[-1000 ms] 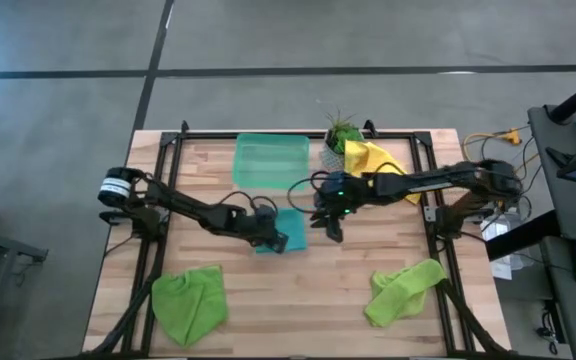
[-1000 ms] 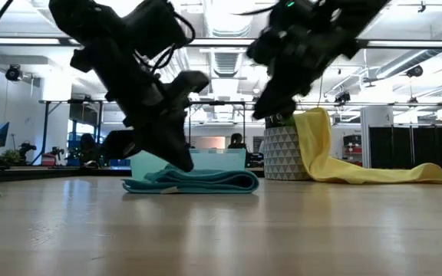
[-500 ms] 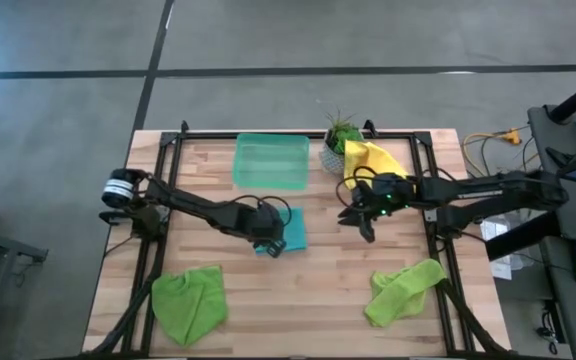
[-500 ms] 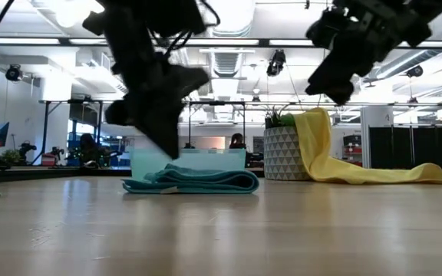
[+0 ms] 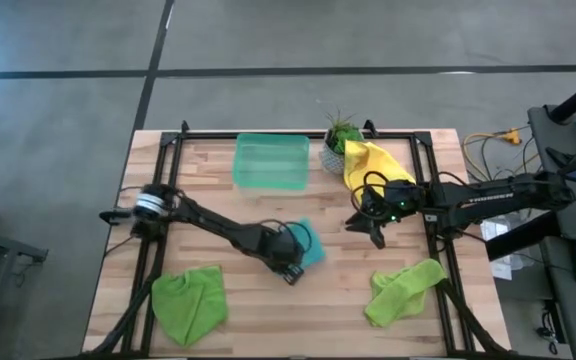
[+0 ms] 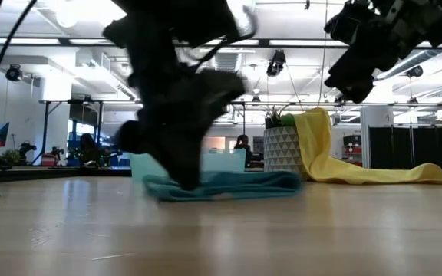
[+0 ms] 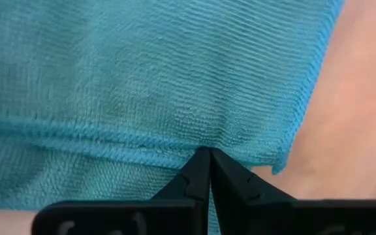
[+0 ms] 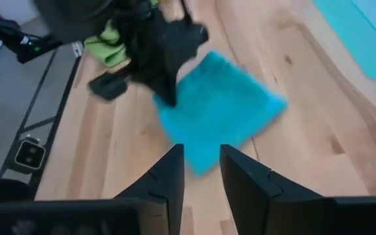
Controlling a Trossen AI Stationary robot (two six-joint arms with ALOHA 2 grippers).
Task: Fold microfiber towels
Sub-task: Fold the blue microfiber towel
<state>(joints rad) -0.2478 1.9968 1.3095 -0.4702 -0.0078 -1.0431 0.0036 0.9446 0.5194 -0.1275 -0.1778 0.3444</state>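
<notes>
Wooden slats of the butcher-block table (image 5: 268,300) carry everything: a translucent green plastic tray (image 5: 270,162) at the far edge, two lime green cloths (image 5: 189,303) at the near corners, a yellow cloth (image 5: 373,160) draped by a potted plant (image 5: 339,135). Near the middle lies the folded teal-blue microfiber towel (image 5: 305,243). The left gripper (image 7: 207,171), fingers pressed together, pinches its hem. The right gripper (image 8: 201,171) hovers just beside it, partly spread and empty. This teal fold looks nearly finished; next, shift it further to the right.
</notes>
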